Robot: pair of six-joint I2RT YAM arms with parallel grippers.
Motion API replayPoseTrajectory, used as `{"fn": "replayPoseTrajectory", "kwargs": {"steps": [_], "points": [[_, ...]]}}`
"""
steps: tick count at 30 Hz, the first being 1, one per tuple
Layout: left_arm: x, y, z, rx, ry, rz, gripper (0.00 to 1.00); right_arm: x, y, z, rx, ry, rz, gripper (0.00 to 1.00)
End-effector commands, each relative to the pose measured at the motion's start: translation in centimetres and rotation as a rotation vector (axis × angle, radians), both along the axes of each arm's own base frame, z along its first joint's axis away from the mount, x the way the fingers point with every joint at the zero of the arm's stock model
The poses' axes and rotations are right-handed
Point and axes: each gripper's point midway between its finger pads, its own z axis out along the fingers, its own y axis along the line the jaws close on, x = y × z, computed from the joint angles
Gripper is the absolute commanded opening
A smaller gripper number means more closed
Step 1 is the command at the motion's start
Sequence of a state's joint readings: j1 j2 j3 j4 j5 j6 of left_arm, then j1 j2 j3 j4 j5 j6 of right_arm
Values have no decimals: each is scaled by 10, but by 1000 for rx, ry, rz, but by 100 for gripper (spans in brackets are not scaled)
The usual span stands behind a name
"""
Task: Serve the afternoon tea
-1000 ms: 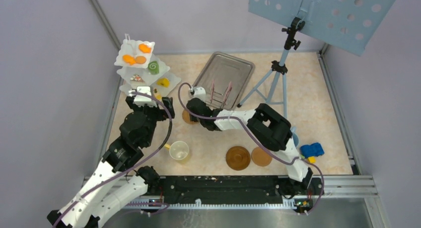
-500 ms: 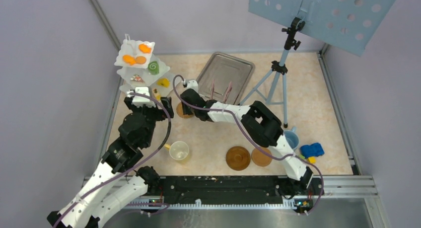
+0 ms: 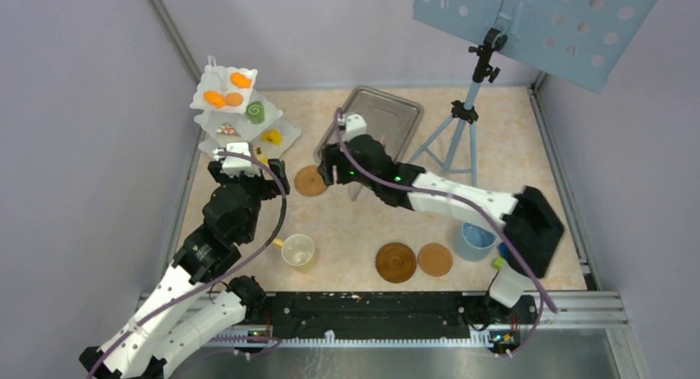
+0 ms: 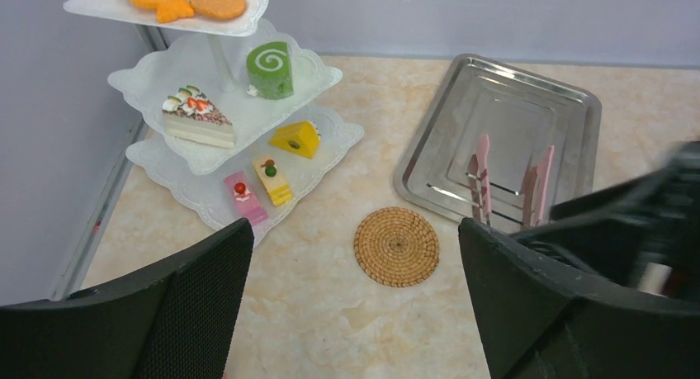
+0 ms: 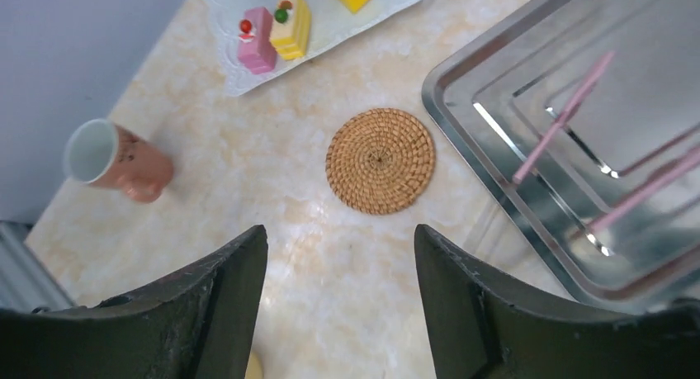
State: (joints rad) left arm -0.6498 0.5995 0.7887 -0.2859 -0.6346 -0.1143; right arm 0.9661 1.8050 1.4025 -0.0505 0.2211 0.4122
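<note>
Coaster (image 5: 380, 160) of woven straw beneath two grippers.
Flat on counter (image 5: 248, 148) between three-tier stand (image 4: 157, 160) in far-left corner and steel tray (image 4: 569, 123) with pink tongs (image 4: 481, 177) at far edge; touching neither. Right gripper (image 5: 338, 239) above it, fingers wide apart and empty; left gripper (image 4: 355, 230) likewise apart, empty. Pastries (image 4: 270, 69) on all three tiers; pink cup (image 5: 115, 160) by left edge, well apart from coaster.

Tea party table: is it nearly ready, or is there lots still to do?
Cakes look done: the green roll and others sit on the white stand. Nothing is in hand: the left gripper and right gripper are open and empty, the right one near the woven coaster. Left to do: the yellow cup and blue cup stand on the table, off any coaster.
</note>
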Motion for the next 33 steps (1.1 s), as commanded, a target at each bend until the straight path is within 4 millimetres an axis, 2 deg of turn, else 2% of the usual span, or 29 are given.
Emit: {"fn": "replayPoseTrajectory", "kwargs": {"steps": [1,5,7,10,12,17,20,26,30,33], "points": [[-1,-10,-1,-104,25,-21,99,-33,-47,16,53,-58,31,65],[-20,-26,-31,-164,219,-100,99,-72,-105,1,13,-26,10,65],[-35,-38,-43,-175,341,-164,99,-88,-134,7,46,-41,-14,68],[-68,-52,-69,-204,560,-249,99,-103,-162,11,88,-72,-38,72],[-87,-57,-81,-235,663,-283,99,-108,-172,23,118,-113,-38,73],[-126,-88,-101,-309,862,-475,98,-115,-188,48,166,-212,-28,74],[-140,-88,-120,-279,998,-472,95,-120,-195,56,183,-234,-29,74],[-144,-67,-144,-153,1092,-385,84,-126,-215,61,205,-256,-63,75],[-133,-68,-155,-129,1071,-363,73,-129,-222,61,219,-268,-77,76],[-118,-80,-157,-137,1023,-391,63,-129,-223,60,221,-268,-81,76]]}}
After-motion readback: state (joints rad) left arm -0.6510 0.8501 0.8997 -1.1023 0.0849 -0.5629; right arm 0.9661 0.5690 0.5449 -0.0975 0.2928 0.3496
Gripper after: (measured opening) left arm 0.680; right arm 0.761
